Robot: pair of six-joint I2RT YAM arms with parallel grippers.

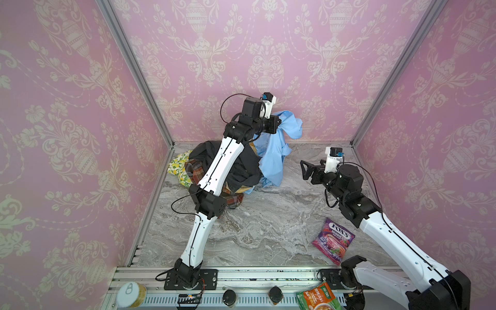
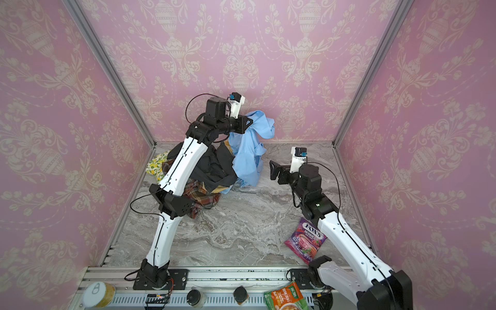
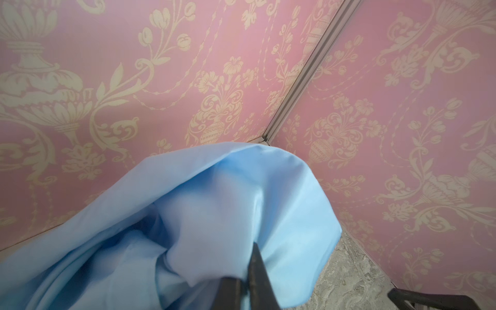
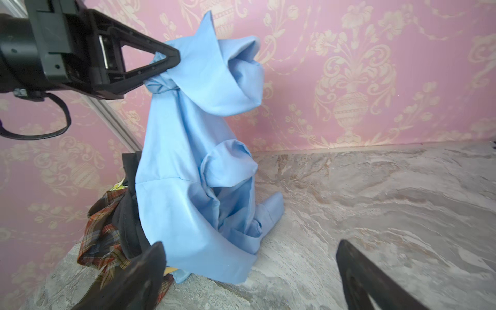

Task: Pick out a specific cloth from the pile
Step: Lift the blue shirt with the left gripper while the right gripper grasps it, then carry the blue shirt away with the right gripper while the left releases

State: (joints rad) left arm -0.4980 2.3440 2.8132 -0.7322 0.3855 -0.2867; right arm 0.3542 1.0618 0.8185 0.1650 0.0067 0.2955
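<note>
The cloth [image 1: 273,158] is a light sky-blue garment, lifted at its top and draping down to the marble floor on the right side of the pile [image 1: 236,171]. My left gripper [image 1: 279,122] is raised near the back wall and shut on a bunched top part of the cloth [image 3: 214,214]; the right wrist view shows its tip [image 4: 171,57] pinching the fabric [image 4: 193,161]. The pile holds a black garment, plaid cloth [image 1: 233,197] and lemon-print cloth [image 1: 178,166]. My right gripper [image 1: 303,167] hovers open to the right of the cloth [image 2: 248,161], holding nothing.
A purple FOX'S candy bag [image 1: 334,239] lies on the floor beside the right arm. Along the front rail sit a tin can [image 1: 131,294], two dark-lidded jars [image 1: 229,296] and an orange-green packet [image 1: 318,296]. Pink papered walls close in three sides.
</note>
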